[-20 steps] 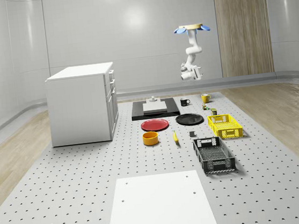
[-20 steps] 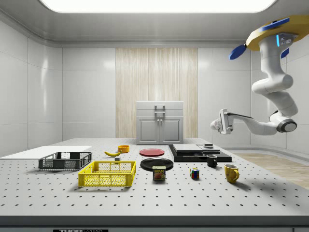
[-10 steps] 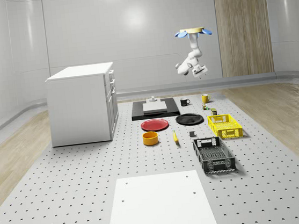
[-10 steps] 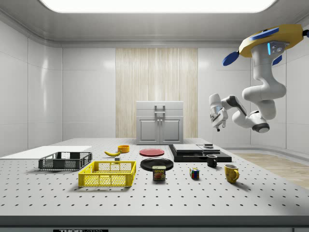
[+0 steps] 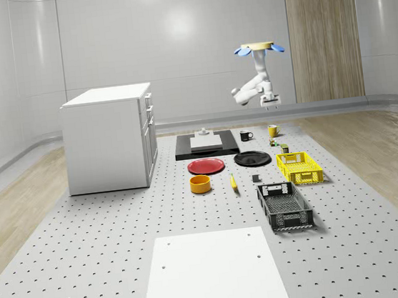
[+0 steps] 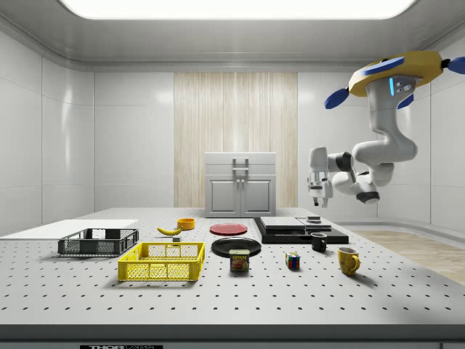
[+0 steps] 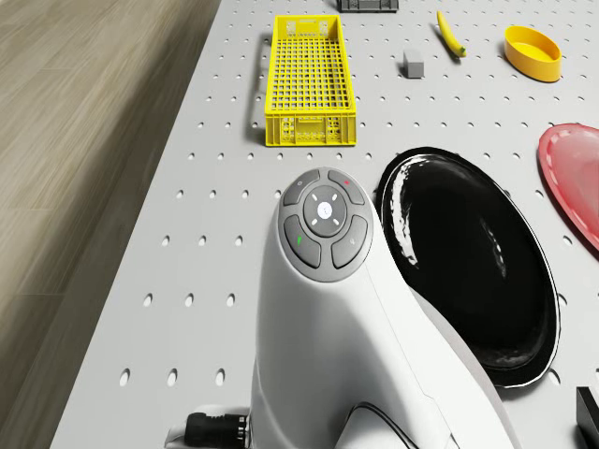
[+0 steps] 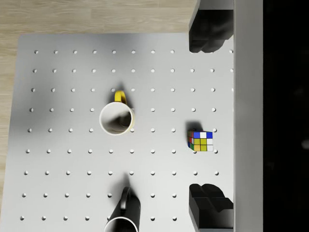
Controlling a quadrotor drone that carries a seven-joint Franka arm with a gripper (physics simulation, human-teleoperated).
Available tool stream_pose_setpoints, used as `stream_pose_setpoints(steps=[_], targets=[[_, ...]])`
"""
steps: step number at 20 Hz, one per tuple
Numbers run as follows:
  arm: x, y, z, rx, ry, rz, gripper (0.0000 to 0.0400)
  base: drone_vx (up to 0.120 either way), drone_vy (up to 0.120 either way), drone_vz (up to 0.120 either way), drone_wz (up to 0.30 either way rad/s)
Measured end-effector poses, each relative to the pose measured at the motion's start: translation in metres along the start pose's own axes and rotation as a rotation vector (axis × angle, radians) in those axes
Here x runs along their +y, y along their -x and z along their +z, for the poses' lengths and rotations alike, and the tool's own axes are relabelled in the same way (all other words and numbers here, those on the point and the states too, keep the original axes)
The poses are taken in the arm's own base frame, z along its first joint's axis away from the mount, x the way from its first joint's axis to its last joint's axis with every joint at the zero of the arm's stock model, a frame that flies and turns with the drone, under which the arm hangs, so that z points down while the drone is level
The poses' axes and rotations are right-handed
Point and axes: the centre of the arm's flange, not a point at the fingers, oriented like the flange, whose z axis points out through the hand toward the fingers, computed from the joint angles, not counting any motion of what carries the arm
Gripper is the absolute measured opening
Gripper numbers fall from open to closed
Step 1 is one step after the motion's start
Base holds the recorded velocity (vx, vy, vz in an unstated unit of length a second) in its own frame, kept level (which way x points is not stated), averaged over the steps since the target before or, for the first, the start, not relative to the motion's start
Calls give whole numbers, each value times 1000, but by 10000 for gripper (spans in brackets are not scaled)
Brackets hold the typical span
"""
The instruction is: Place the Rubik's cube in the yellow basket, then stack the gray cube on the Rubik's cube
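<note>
My drone (image 6: pixel 396 71) hovers above the table's far end, gripper (image 6: pixel 317 195) spread wide, empty, high over the Rubik's cube (image 8: pixel 201 140), which sits between yellow mug (image 8: pixel 117 118) and Spam can (image 6: pixel 239 260), yellow basket (image 6: pixel 163 262) beyond

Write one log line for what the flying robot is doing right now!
drone: hovering above table's mug end | gripper: open, high over Rubik's cube | Rubik's cube: on table | yellow basket: empty

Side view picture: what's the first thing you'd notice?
The drone with blue rotors, hovering high over the table's far-right end, its white arm bent and the open gripper pointing down. Below it sit the tiny Rubik's cube and a yellow mug; the yellow basket stands toward the left.
</note>
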Motion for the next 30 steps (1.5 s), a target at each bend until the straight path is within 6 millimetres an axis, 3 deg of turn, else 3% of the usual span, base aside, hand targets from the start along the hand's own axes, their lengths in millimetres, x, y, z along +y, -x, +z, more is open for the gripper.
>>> stream_pose_setpoints(steps=[11,15,30], targets=[[-3,3,0,35,32,-1,400,120,-84,-120,0],[-4,4,0,38,35,-1,400,110,0,-120,0],[-4,4,0,40,37,-1,400,3,-13,-120,0]])
